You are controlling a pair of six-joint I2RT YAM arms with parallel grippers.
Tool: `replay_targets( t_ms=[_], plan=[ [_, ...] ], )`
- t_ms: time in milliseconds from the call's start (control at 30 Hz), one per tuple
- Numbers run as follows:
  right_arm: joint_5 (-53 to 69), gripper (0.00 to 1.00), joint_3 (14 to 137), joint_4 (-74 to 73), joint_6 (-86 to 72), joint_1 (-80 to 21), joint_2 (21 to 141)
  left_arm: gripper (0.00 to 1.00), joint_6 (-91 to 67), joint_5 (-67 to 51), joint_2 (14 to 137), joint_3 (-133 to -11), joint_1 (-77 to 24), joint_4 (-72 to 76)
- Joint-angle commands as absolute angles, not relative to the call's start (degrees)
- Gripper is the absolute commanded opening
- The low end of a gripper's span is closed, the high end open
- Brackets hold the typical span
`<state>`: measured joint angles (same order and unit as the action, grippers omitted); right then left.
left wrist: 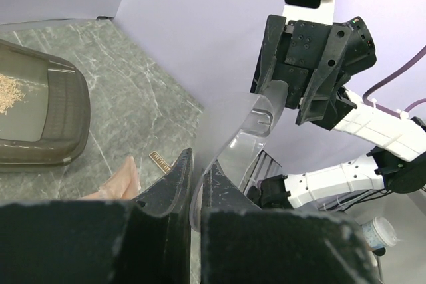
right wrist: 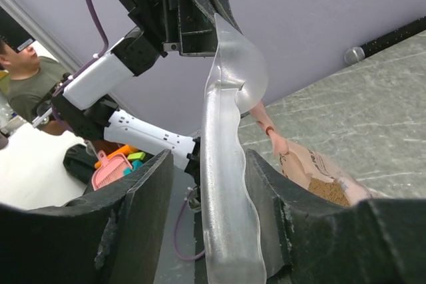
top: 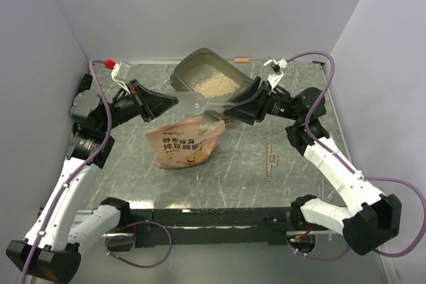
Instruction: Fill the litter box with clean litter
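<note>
Clamps scoop (top: 198,104) bowl in left gripper (top: 178,103), jaws narrow. Straddles handle with right gripper (top: 234,106), jaws half-wide, gap on one side. Shows litter (top: 214,84) inside litter box (top: 193,58), behind scoop; bag (top: 183,141) in front.

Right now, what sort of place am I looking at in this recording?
Probably a robot test cell inside a lab or workshop: a left arm and right arm bolted to a grey stone-patterned table, plain pale walls boxing it in on three sides, and a seated person beyond it.

A clear scoop (top: 194,103) hangs over the marbled table (top: 239,181) bearing a ruler (top: 269,159).
</note>
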<state>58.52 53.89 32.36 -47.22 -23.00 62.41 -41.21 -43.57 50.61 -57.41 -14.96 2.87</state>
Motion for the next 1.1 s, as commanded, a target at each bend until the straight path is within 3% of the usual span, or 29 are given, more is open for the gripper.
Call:
replay_targets(
  t_ms=[0, 133, 167, 200, 233, 333, 400, 433, 500, 533, 733, 900, 1067],
  plan=[
    [58.0, 0.51, 54.2, 36.2, -46.8, -23.5, 61.3, 0.01, -41.7, -43.1, 50.0, -58.4, -14.8, 5.8],
    [58.0, 0.38, 54.1, 36.7, -46.8, -23.6, 61.4, 0.01, -41.5, -43.0, 49.7, -58.3, -14.7, 5.4],
    [57.8, 0.17, 54.2, 36.2, -46.3, -23.7, 61.4, 0.01, -41.5, -43.2, 49.8, -58.4, -14.8, 5.1],
    [57.8, 0.05, 54.7, 34.7, -45.8, -23.8, 61.4, 0.01, -41.3, -43.2, 49.9, -58.4, -14.8, 5.0],
    [57.1, 0.0, 54.8, 33.8, -45.1, -24.0, 61.2, 0.01, -41.4, -43.5, 49.9, -58.4, -14.8, 5.0],
    [55.9, 0.0, 54.8, 30.5, -42.3, -24.5, 60.1, 0.04, -40.6, -44.6, 49.9, -58.5, -14.7, 5.1],
    [55.7, 0.0, 55.1, 28.9, -41.0, -24.5, 59.7, 0.21, -37.5, -46.3, 50.3, -59.6, -14.8, 2.8],
    [55.5, 0.0, 55.4, 26.7, -40.4, -24.4, 59.1, 0.39, -35.7, -46.9, 50.7, -60.4, -14.7, 1.2],
    [54.6, 0.0, 56.5, 23.0, -37.8, -24.4, 58.2, 0.5, -30.3, -49.2, 52.1, -63.3, -14.7, -4.7],
    [54.0, 0.0, 57.0, 20.7, -36.6, -24.3, 57.0, 0.62, -28.7, -50.2, 52.5, -64.0, -14.8, -5.6],
    [46.2, 0.0, 62.9, 0.2, -26.9, -23.6, 53.1, 0.7, -17.2, -47.3, 51.4, -66.1, -14.8, -14.5],
    [40.0, 0.0, 68.3, -17.5, -21.2, -21.5, 51.7, 0.71, -2.9, -43.6, 53.1, -67.9, -14.8, -26.8],
    [37.9, 0.0, 72.0, -27.3, -17.6, -19.7, 50.3, 0.74, 6.6, -50.3, 50.9, -66.9, -14.8, -30.8]
  ],
)
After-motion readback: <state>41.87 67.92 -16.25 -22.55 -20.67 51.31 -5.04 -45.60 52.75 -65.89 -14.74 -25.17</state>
